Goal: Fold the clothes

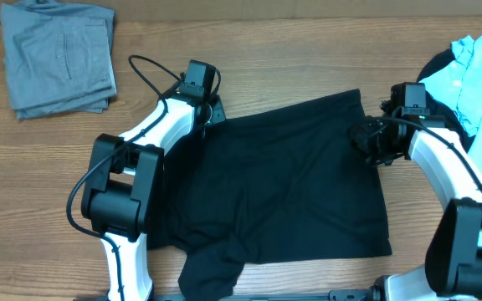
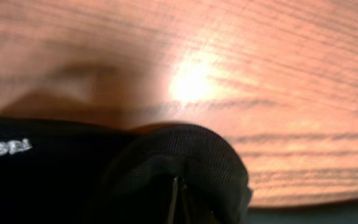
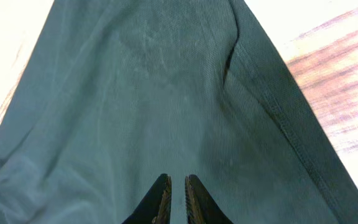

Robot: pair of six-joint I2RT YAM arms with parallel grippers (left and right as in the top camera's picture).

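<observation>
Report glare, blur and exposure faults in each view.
Overhead: evenly lit, sharp; the black shirt shows little surface detail. Left wrist: soft focus, orange cast, a bright glare spot on the table. Right wrist: overexposed; the shirt looks washed-out grey-green and the table at upper right blows out to white.

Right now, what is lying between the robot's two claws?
Only the black shirt: in the overhead view its upper edge runs from the left claw across to the right claw, spread on the wooden table.
</observation>
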